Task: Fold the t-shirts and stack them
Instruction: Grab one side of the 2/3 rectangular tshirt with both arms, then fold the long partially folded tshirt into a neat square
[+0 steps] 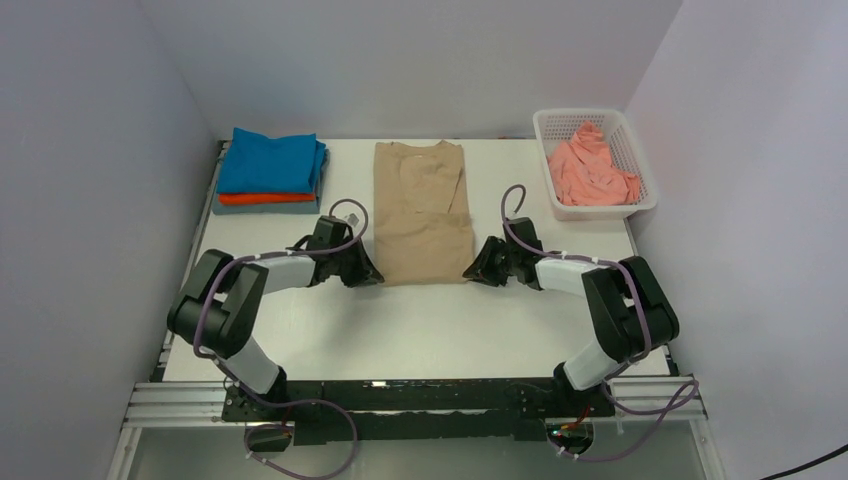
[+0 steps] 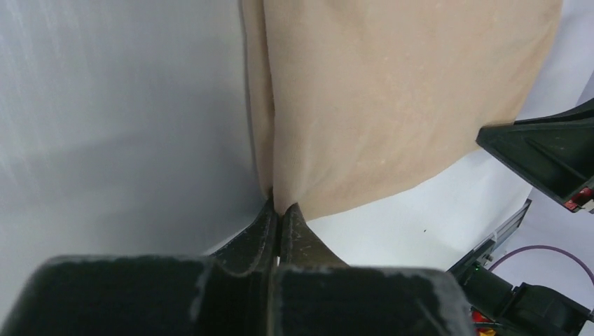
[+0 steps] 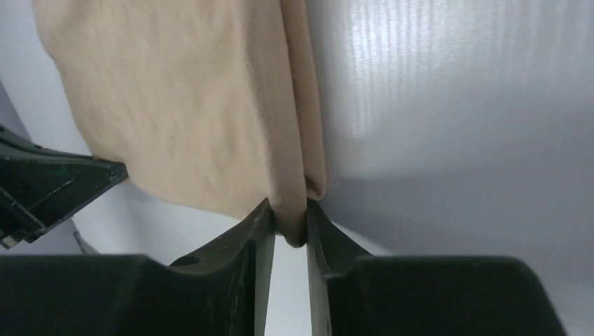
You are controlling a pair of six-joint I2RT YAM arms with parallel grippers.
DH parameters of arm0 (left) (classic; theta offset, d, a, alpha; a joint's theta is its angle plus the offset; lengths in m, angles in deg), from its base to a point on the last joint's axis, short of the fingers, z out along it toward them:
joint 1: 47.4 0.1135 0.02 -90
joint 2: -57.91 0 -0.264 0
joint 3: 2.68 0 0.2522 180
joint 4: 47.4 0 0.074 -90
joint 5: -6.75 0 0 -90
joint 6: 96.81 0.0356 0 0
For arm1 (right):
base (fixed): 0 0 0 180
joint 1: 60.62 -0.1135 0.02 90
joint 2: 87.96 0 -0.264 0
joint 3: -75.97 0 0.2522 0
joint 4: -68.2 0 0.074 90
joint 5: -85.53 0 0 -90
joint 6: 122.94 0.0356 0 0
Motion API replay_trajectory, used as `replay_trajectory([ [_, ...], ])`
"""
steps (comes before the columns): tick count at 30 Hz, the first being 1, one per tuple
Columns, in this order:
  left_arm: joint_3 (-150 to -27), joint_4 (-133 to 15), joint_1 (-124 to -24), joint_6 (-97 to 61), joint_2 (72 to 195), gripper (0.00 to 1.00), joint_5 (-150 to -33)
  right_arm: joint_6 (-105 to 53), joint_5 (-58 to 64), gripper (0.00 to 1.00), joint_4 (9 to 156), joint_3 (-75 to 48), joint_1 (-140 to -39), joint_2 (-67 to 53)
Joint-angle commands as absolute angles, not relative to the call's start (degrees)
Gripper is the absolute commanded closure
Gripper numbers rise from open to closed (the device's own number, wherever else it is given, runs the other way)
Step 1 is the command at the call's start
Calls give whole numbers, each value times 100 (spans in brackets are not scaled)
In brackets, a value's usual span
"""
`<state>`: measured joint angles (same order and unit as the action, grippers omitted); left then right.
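The tan-beige t-shirt lies on the table folded into a long strip, collar at the far end. My left gripper is shut on its near left corner. My right gripper is shut on its near right corner. A stack at the far left holds the bright blue t-shirt on top, the orange-red t-shirt under it and the grey t-shirt at the bottom. The salmon pink t-shirt lies crumpled in the basket.
The white mesh basket stands at the far right corner. White walls close in the table on the left, back and right. The other arm's black gripper shows at the edge of each wrist view.
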<state>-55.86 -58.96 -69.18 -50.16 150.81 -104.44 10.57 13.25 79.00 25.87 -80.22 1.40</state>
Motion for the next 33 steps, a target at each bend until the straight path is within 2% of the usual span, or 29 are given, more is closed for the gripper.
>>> replay_trajectory([
  [1,-5531,-5912,-6977,-5010,15310,100,-9939,1024,1328,83,7717,2643,-8044,454],
  [3,-5398,-5816,-7000,-5039,15151,100,-9858,1001,1364,94,7767,2690,-8049,400],
  [5,-5271,-5935,-7062,-4996,14903,100,-9715,943,1458,100,7924,2755,-8052,250],
  [16,-4174,-7522,-7932,-5088,12566,100,-9241,763,2390,100,9635,3642,-8371,-1724],
  [20,-4135,-8805,-8367,-5337,11211,100,-9066,932,2491,100,10641,3571,-8911,-2735],
  [25,-4463,-9559,-8588,-5452,9704,100,-9042,1186,2592,100,11820,2986,-9068,-3774],
  [29,-4978,-9463,-8595,-5174,9489,100,-8572,873,2106,100,11969,2264,-8979,-3857],
  [33,-5336,-8352,-8538,-4801,9863,100,-7808,704,1598,100,11386,1653,-8673,-3253],
])
